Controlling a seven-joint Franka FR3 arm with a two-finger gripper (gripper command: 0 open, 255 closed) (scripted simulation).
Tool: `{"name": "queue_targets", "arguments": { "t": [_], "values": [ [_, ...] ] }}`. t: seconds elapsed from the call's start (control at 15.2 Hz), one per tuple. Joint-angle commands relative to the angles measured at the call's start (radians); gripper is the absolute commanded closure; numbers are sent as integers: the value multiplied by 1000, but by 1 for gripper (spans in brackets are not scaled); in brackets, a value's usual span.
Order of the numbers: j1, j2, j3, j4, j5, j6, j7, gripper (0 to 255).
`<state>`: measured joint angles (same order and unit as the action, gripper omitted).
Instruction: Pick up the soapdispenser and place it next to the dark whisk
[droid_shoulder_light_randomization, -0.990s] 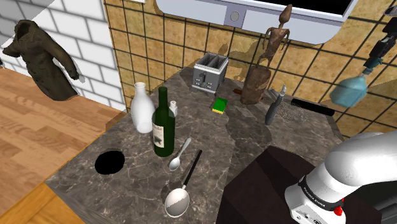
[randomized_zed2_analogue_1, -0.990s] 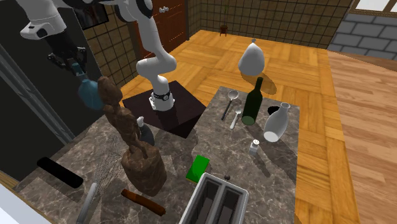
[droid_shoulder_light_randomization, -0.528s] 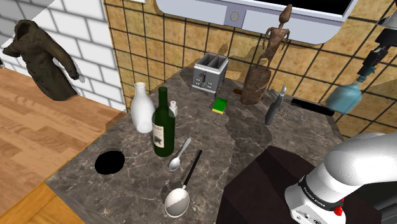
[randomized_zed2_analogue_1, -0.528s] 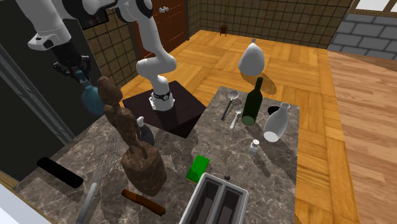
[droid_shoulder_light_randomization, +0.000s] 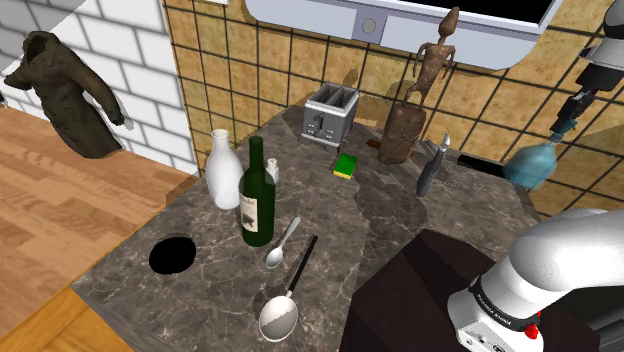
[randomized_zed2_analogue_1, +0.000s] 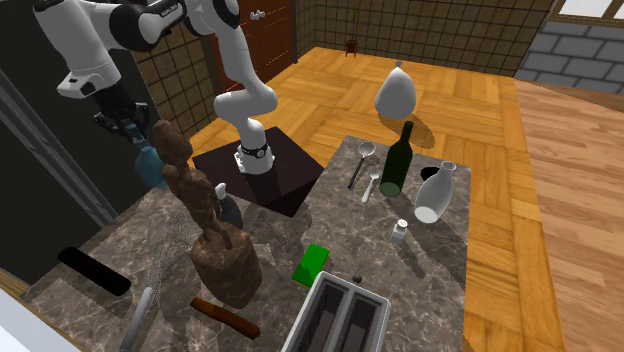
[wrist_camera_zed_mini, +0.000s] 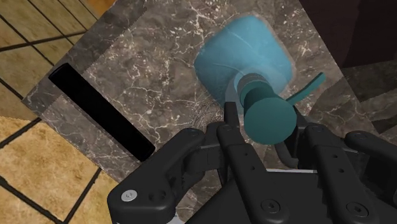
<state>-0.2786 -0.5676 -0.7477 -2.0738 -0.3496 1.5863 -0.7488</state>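
Clamping the teal soap dispenser (wrist_camera_zed_mini: 245, 54) at its pump neck, your gripper's (wrist_camera_zed_mini: 257, 127) two fingers hold it in the air over the marble counter (droid_shoulder_light_randomization: 200, 285), near the one dark whisk (wrist_camera_zed_mini: 98, 114). Also countable: two spoons (droid_shoulder_light_randomization: 283, 245), one green bottle (droid_shoulder_light_randomization: 257, 195), one white bottle (droid_shoulder_light_randomization: 224, 170).
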Motion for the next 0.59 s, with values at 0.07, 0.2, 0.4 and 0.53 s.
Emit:
{"name": "queue_targets", "arguments": {
  "t": [0.07, 0.2, 0.4, 0.53],
  "values": [
    [-5, -8, -7, -45, -9, 38, 5, 255],
    [-7, -10, -14, -72, -14, 64, 7, 255],
    [-10, -12, -25, -111, -23, 102, 10, 255],
    [-12, -12, -34, -136, -28, 128, 11, 255]
  ]
}}
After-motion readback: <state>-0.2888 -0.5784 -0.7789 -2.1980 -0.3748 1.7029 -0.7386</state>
